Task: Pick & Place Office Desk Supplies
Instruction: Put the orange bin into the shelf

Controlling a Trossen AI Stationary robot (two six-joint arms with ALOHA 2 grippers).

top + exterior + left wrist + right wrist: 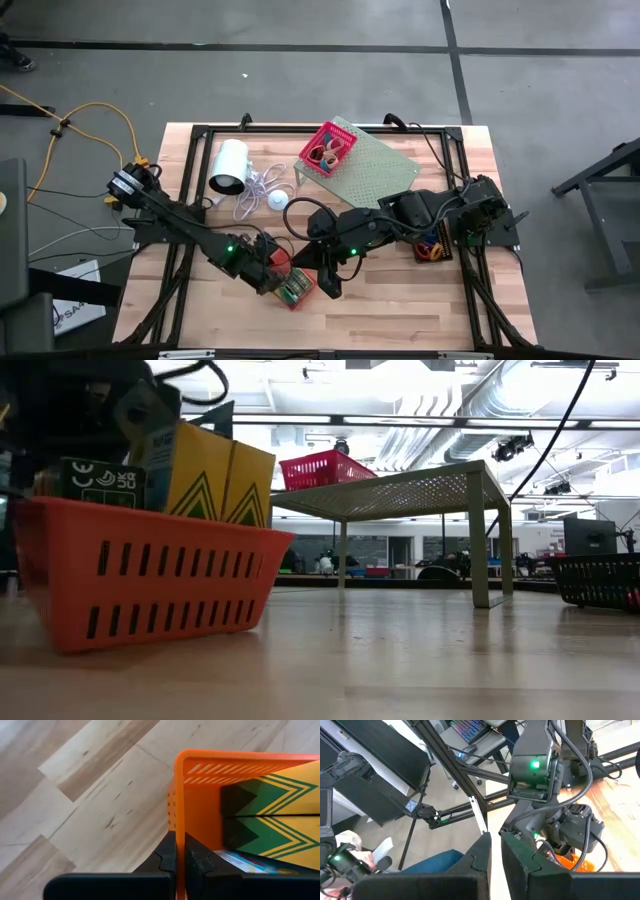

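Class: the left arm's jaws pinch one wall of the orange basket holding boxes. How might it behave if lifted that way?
The orange basket, pinched at one thin slotted wall, would probably tilt and flex. The upright boxes stand above the rim, so they may lean or slide.

We are seeing the shelf point(372, 160) standing toward the table's point(400, 310) far side, one basket point(327, 148) sitting on it, another basket point(297, 288) lying nearer us holding boxes point(220, 475), a third point(432, 248) sitting to its right.

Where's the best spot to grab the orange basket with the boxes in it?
By the rim of its wall, from above. The orange basket is open-topped with thin upright walls, and the boxes fill the inside. The left hand is shut on that wall, one finger each side.
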